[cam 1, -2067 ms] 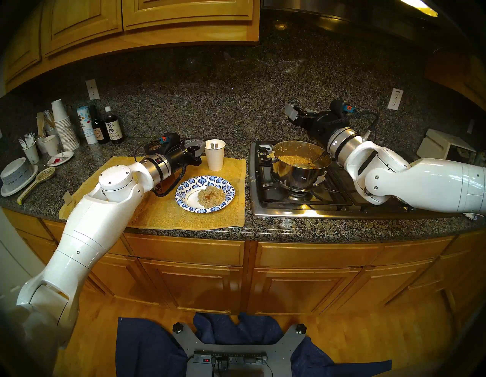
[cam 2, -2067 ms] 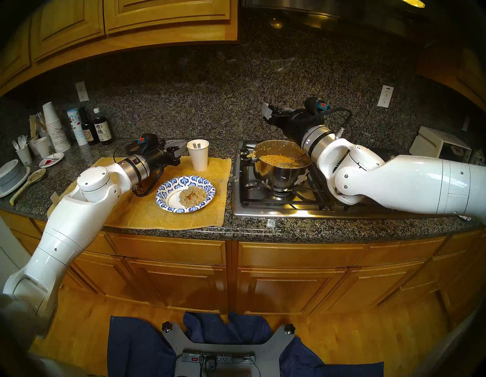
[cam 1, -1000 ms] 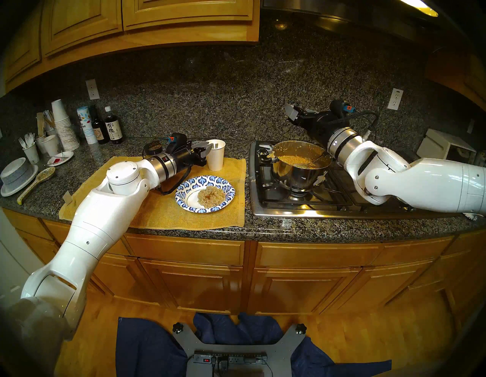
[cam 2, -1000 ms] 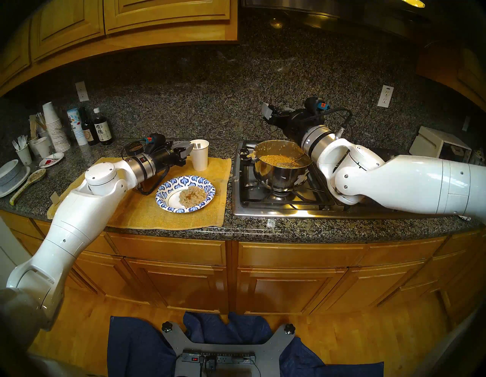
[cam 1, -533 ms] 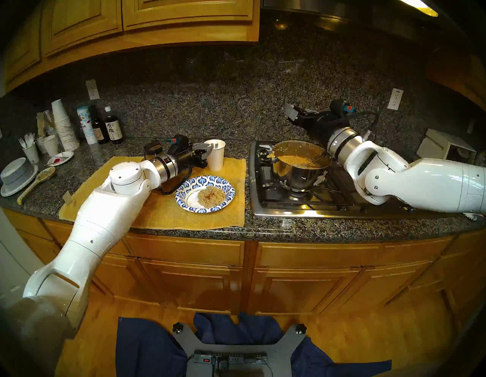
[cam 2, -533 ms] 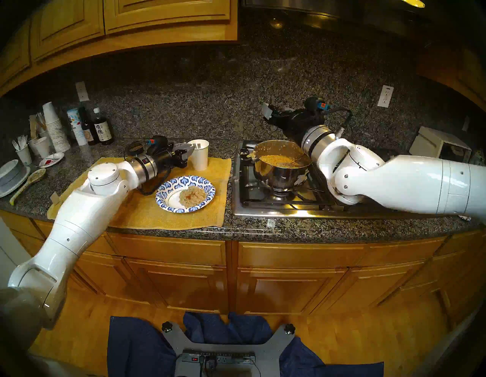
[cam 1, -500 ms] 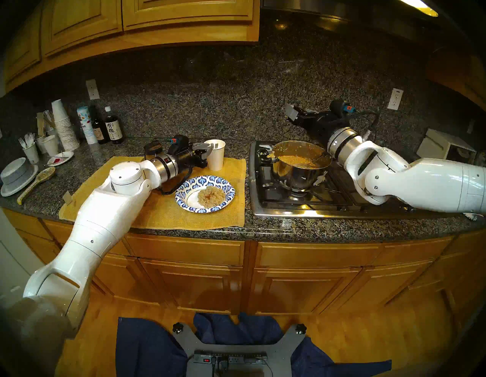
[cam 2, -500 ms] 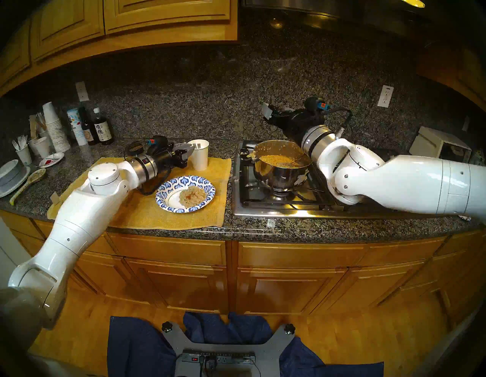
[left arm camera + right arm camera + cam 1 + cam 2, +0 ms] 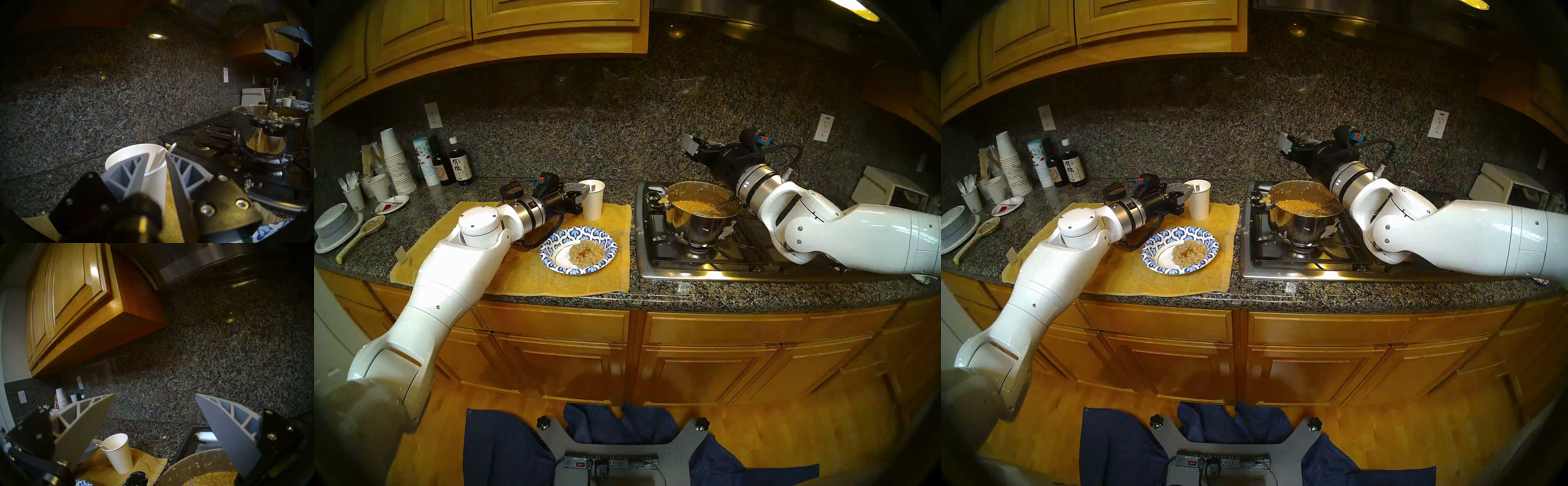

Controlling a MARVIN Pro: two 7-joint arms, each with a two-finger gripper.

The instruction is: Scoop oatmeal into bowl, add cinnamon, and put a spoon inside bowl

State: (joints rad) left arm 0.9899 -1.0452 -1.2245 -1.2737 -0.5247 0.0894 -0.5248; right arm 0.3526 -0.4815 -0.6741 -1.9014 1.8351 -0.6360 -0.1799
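White left arm (image 9: 449,271) level, outstretched

It was a home kitchen. Wooden cupboards (image 9: 504,23) hung over a dark speckled stone counter (image 9: 687,295). A shiny pot (image 9: 700,220) sat on a gas stove (image 9: 704,268), and paper cups (image 9: 395,163) and sauce bottles (image 9: 460,166) stood by the wall.

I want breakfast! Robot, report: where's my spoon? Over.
Left gripper open, tips straddling spoon in paper cup. Right gripper open, above pot. Oatmeal in bowl. Rim crowds the grasp.
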